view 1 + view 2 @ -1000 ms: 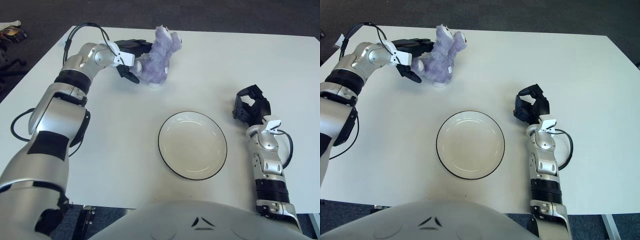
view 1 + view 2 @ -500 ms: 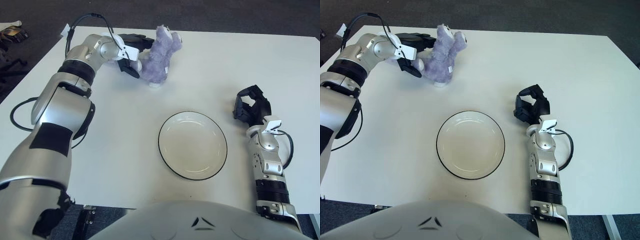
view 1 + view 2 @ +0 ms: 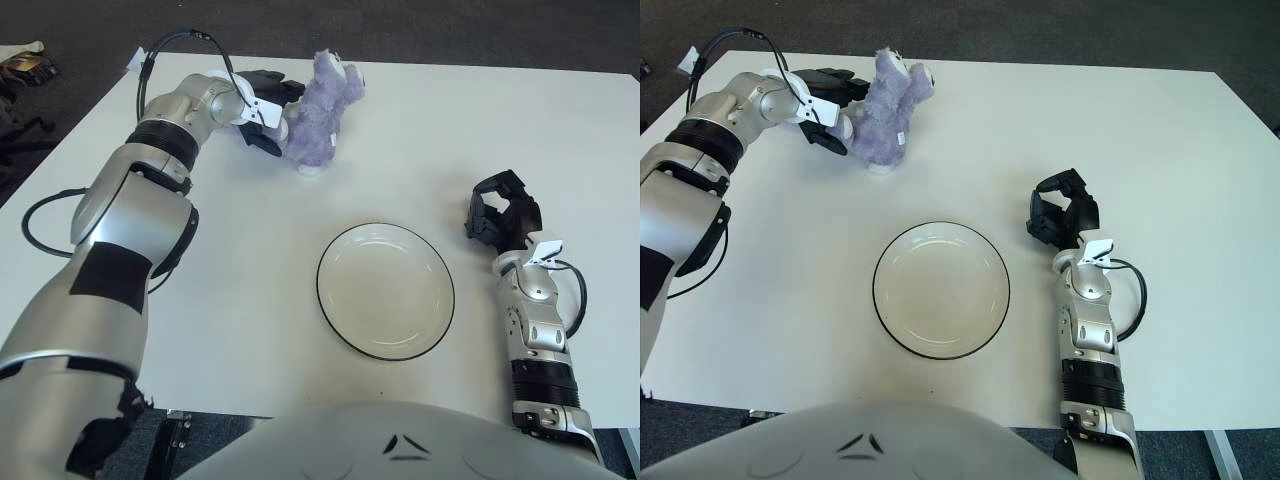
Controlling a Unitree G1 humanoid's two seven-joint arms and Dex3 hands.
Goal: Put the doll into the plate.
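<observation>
left hand at the doll, plate waiting empty

the left hand [image 3: 262, 97] reaches to the far side of the white worktop [image 3: 560, 140], and its dark fingers [image 3: 268, 140] press around the back of the doll [image 3: 318, 113]; they seem to be grasping it, probably so it can be lifted toward the plate [image 3: 385, 290], which lies well apart and nearer to the robot. the doll is a fluffy lilac plush animal with a small white tag, standing almost upright, so it looks soft and easy to squeeze. the right hand [image 3: 503, 216] rests idle on the worktop beside the plate, fingers curled and holding nothing.
</observation>
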